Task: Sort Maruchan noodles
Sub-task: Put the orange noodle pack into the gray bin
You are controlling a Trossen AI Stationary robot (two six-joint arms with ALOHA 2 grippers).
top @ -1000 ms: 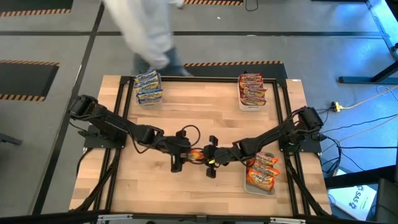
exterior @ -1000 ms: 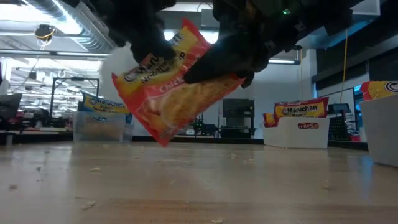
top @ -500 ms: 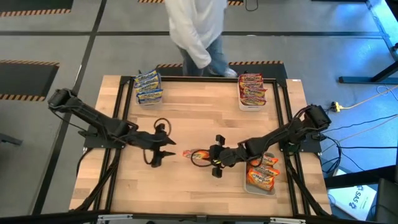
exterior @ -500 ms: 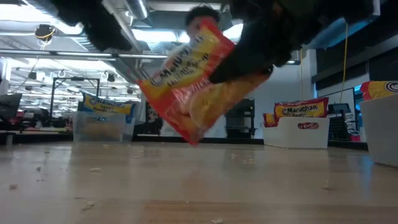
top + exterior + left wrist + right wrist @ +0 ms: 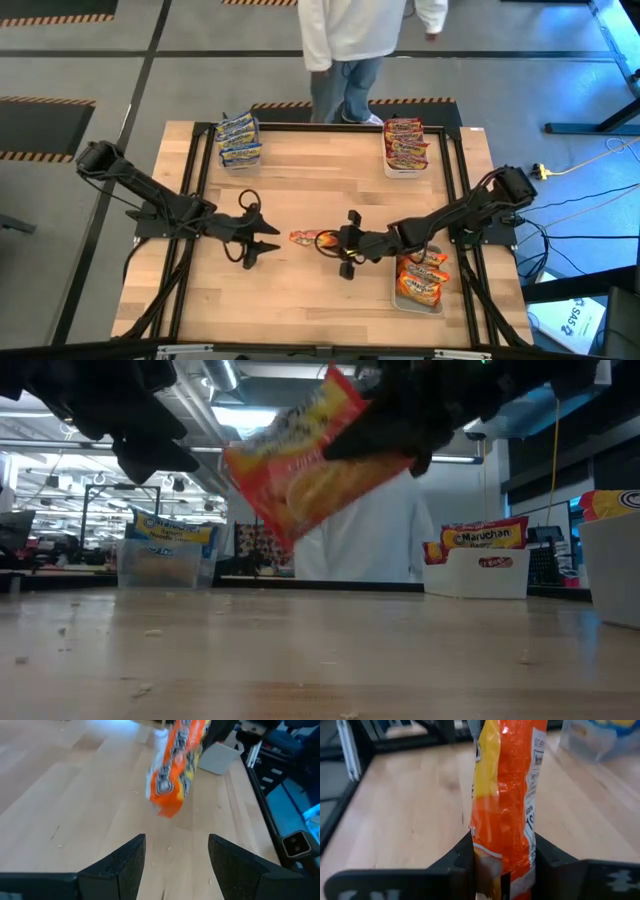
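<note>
Now, the state of the sort, line by line.

Packet in hand: one orange packet (image 5: 308, 238) of Maruchan noodles hangs in the air above the middle of the bench (image 5: 330, 300), clear of the wood (the low view shows open space under it).
Grip: the right gripper (image 5: 502, 857) has its fingers clenched on one end of that packet; the right wrist view shows the wrapper pinched between them.
Other arm: the left gripper (image 5: 262, 238) waits just beside the packet's free end, fingers released and spread with nothing between them, apart from the packet.
Progress: judging by how things lie, the sort looks close to finished; no loose packet shows on the bare bench, and the held one seems to be the last to place.
Left to do: carrying the orange packet to the tub that holds its kind and letting go.
Orange tub (image 5: 398, 292): near the right arm at the bench's near right; it holds a stack of orange packets (the likely home for the one held).
Blue tub (image 5: 226, 161): at the far left corner; it holds blue-and-yellow packets piled up.
Red tub (image 5: 392, 168): at the far right; it holds red packets, stacked above the rim.
Beyond the bench: a person (image 5: 350, 40) in a white top stands at the far edge, hands away from the tubs.
</note>
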